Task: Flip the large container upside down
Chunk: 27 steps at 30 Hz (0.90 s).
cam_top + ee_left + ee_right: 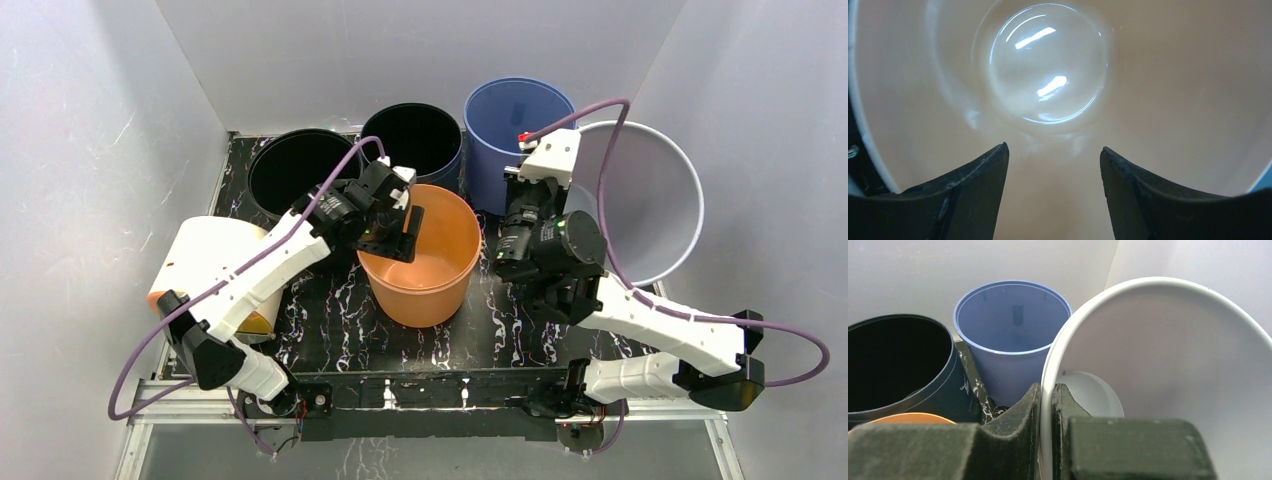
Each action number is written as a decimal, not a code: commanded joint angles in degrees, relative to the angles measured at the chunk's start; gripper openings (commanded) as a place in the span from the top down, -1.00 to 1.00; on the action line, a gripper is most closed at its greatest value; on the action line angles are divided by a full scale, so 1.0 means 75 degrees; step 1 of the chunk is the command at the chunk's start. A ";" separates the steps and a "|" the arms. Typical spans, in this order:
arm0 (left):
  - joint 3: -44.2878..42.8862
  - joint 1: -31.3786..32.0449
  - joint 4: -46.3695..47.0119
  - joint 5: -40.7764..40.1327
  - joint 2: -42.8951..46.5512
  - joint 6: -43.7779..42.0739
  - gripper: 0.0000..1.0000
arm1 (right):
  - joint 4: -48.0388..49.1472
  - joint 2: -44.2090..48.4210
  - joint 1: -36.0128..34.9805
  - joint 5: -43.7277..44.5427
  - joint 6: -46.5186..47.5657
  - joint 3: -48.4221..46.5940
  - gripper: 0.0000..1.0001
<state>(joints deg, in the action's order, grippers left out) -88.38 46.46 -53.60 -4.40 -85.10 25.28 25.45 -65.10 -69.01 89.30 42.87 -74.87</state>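
The large white container [650,200] stands tilted at the right rear, its opening facing up and toward me. My right gripper [568,182] is shut on its left rim; in the right wrist view the thin white rim [1048,365] is pinched between the two fingers of the gripper [1047,390], one outside and one inside the container [1173,370]. My left gripper [402,232] is open and empty over the left part of an orange container [430,270]. The left wrist view looks between the spread jaws of the gripper [1054,150] down to the orange container's shiny bottom [1048,65].
Two black containers [300,165] [425,135] and a blue one [515,115] stand upright along the back, the blue one right next to the white container [1013,325]. A white container with a yellow end [205,260] lies at the left edge under my left arm.
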 commanded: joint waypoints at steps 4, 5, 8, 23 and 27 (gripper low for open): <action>-0.1538 -0.0054 -0.1555 0.0137 0.0738 -0.0445 -0.42 | 0.0418 -0.0392 -0.0044 0.0140 0.0213 0.0110 1.00; -0.1855 -0.0054 -0.1580 0.0336 0.0766 -0.0498 -0.45 | 0.0415 -0.0486 -0.0044 0.0116 0.0213 0.0115 1.00; -0.2583 -0.0055 -0.1155 0.0808 0.0858 -0.0516 -0.53 | 0.0415 -0.0695 -0.0044 0.0056 0.0163 0.0126 1.00; -0.1778 -0.0067 0.0227 0.1096 0.1298 -0.0108 -0.64 | -0.9329 -0.1172 0.3153 -0.5747 -0.8634 -0.2197 1.00; -0.1924 -0.0071 0.0204 0.1155 0.1089 -0.0170 -0.64 | -1.0101 -0.1168 0.3254 -0.5759 -0.9068 -0.2529 1.00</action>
<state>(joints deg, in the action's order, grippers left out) -101.86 46.13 -53.67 3.09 -76.77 24.16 -43.46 -77.10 -44.05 52.18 -17.39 -90.56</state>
